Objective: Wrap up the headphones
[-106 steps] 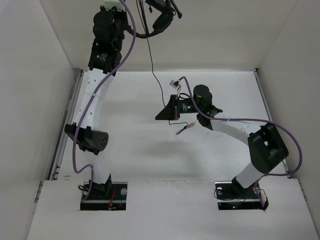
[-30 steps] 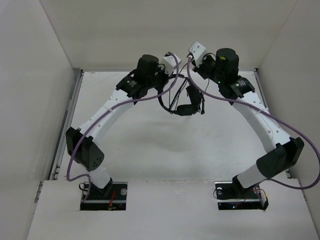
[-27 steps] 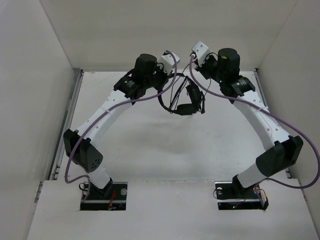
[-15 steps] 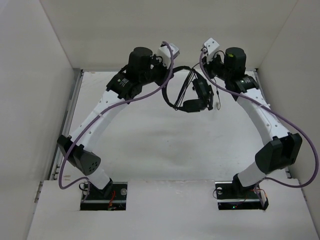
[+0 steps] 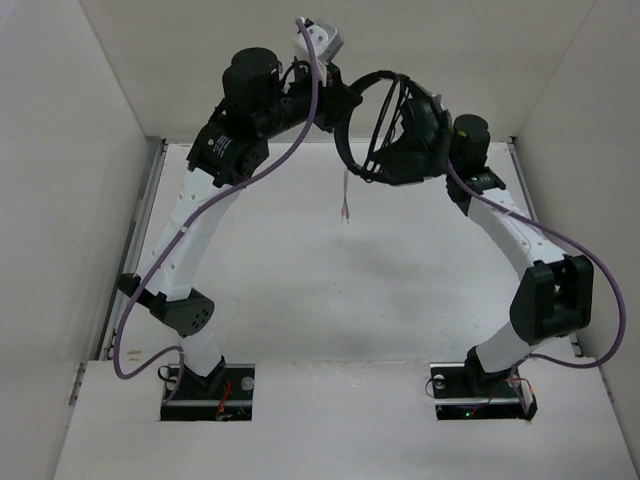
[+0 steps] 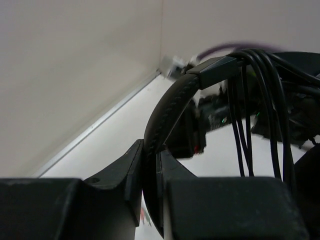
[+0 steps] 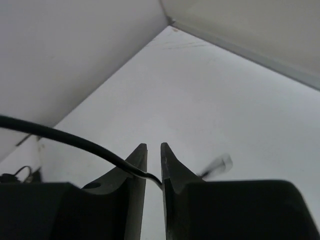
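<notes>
The black headphones hang in the air near the back wall, between my two grippers. My left gripper is shut on the padded headband, with its fingertips on either side of it. Several turns of the thin black cable run over the headband. My right gripper sits below the earcups and is opening around the thin cable, which passes between its fingertips. The cable's loose end with light-tipped plugs dangles below, and shows blurred in the right wrist view.
White walls enclose the table on the left, back and right. A metal rail runs along the left edge. Purple arm cables loop beside both arms. The white tabletop lies well below the raised grippers.
My right gripper has risen and moved toward the back wall, while my left has dropped slightly and moved toward the front and the middle with the headphones. The cable's plug end now hangs free below them.
</notes>
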Controlling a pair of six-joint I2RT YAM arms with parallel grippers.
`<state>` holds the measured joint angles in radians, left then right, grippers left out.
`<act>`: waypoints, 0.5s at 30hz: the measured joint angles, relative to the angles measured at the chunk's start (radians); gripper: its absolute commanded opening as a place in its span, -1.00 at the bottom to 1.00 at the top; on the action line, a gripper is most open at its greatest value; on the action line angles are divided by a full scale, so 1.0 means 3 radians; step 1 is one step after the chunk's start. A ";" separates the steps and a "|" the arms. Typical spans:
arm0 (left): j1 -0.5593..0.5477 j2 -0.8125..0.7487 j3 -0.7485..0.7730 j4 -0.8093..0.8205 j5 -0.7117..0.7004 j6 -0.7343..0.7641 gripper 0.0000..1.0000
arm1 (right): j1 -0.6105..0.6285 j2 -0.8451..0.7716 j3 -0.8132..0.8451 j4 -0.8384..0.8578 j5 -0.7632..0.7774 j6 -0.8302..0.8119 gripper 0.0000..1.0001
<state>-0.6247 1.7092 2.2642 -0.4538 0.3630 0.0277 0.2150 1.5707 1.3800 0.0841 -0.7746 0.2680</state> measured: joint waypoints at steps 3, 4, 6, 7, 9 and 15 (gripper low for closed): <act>0.0001 0.0058 0.0262 0.0013 0.0069 -0.0120 -0.99 | 0.0104 0.0074 -0.0244 0.0473 -0.0165 0.0572 -0.40; 0.0003 0.0072 0.0324 0.0020 0.0093 -0.0169 -0.98 | 0.0151 0.0104 -0.0300 0.0637 -0.0201 0.0743 -0.39; 0.0010 0.0083 0.0407 0.0039 0.0132 -0.0253 -0.98 | 0.0247 0.0172 -0.0375 0.0912 -0.0258 0.1061 -0.37; 0.0013 0.0084 0.0426 0.0050 0.0154 -0.0294 -0.98 | 0.0287 0.0200 -0.0395 0.1033 -0.0277 0.1186 -0.35; 0.0014 0.0084 0.0451 0.0061 0.0182 -0.0370 -0.98 | 0.0366 0.0242 -0.0404 0.1241 -0.0314 0.1425 -0.33; 0.0018 0.0159 0.0575 0.0076 0.0214 -0.0528 -0.97 | 0.0532 0.0247 -0.0439 0.1769 -0.0350 0.1850 -0.31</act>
<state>-0.6193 1.7569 2.4367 -0.4309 0.4271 -0.1307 0.3744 1.6447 1.2484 0.6147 -0.8795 0.8230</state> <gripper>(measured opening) 0.094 0.342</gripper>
